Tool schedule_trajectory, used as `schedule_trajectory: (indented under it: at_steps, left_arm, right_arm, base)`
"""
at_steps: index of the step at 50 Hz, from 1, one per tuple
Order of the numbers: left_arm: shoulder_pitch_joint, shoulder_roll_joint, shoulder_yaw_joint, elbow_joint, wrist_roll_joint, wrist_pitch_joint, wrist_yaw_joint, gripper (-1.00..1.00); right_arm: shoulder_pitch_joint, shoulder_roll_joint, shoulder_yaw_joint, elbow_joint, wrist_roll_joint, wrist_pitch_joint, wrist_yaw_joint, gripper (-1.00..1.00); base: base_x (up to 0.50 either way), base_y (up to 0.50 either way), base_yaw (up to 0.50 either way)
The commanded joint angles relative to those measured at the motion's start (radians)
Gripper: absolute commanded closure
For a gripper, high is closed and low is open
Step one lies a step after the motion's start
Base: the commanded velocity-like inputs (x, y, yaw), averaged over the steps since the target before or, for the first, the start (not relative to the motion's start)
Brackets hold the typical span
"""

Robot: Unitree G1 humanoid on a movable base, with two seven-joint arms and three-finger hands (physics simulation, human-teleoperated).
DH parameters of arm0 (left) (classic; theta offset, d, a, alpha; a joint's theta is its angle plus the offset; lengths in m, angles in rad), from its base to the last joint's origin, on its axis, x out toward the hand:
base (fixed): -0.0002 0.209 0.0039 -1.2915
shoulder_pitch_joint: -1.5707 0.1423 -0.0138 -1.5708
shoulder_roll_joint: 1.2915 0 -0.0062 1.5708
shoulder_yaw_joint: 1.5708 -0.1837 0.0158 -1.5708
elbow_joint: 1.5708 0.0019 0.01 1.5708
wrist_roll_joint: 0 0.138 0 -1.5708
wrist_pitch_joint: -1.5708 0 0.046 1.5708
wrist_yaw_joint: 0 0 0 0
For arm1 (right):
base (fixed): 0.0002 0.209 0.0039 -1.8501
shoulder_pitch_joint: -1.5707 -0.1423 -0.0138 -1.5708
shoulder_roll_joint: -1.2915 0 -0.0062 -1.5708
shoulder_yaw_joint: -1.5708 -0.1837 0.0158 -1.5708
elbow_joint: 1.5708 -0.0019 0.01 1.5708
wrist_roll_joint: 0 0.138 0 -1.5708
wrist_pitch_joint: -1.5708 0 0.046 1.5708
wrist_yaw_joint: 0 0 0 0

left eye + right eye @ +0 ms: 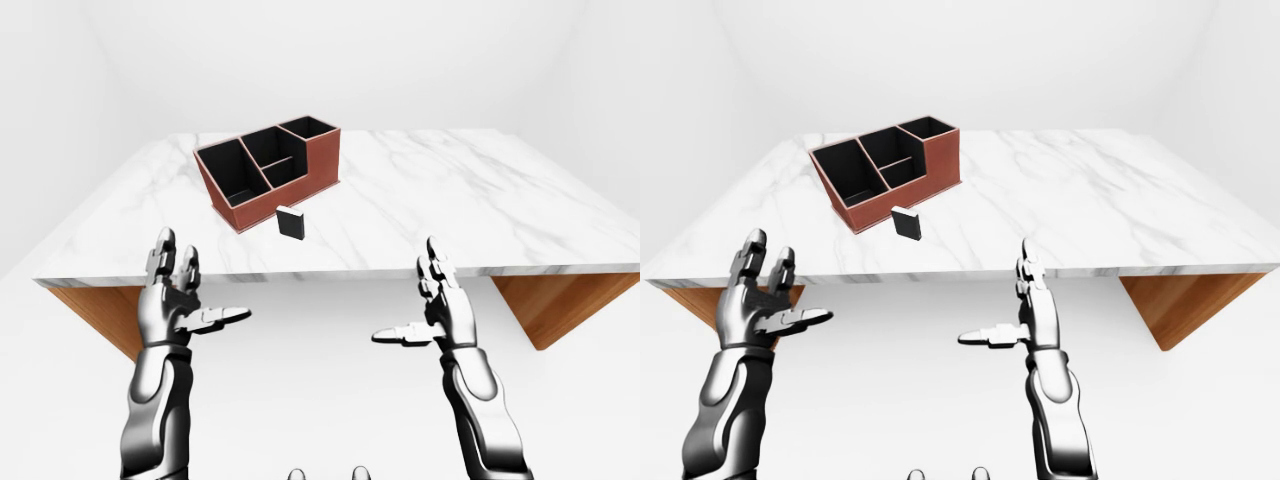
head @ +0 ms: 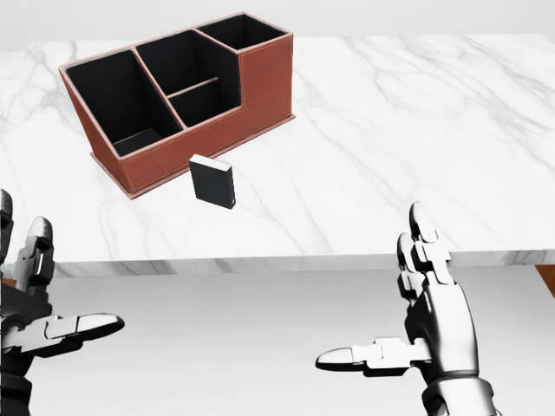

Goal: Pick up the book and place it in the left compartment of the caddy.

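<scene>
While both my hands hang short of the table (image 2: 416, 130), nothing is in either of them. My left hand (image 1: 172, 297) is released, fingers straight up and thumb pointing sideways toward the other hand; in the head view it sits at the far left edge, well below and to the left of the caddy (image 2: 178, 91). My right hand (image 2: 429, 312) is released too, fingers upright and thumb stretched out to the left, well below and to the right of the caddy.

The caddy is a reddish-brown box with black insides, standing on the white marble table and turned at an angle. Its left compartment (image 2: 113, 100) is the widest one and lies nearest the left edge of the head view; next to it come two smaller middle sections, and then a taller section at the caddy's right end.

The book (image 2: 212, 181) is small and black with a pale top edge. It stands upright on the table just below the caddy's lower wall, close to it, though I cannot tell whether the two touch. It lies between the caddy and the table's near edge, well apart from both my hands.

In the eye views, brown wood shows under the marble top at both of its ends.
</scene>
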Motion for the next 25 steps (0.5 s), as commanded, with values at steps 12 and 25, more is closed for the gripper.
schedule_trajectory:
  at_steps: [12, 25]
  left_arm:
    - [0.024, 0.003, 0.048, -0.083, -0.039, 0.0, -0.005, -1.0]
    - [0.032, -0.001, 0.058, -0.102, -0.046, 0.0, -0.01, -1.0]
  right_arm:
    - [0.193, 0.0, 0.098, -0.556, -0.118, 0.0, -0.013, -1.0]
    - [0.205, -0.01, 0.109, -0.557, -0.149, 0.0, -0.015, -1.0]
  base:
    - [0.0, 0.0, 0.0]
    - [0.0, 0.0, 0.0]
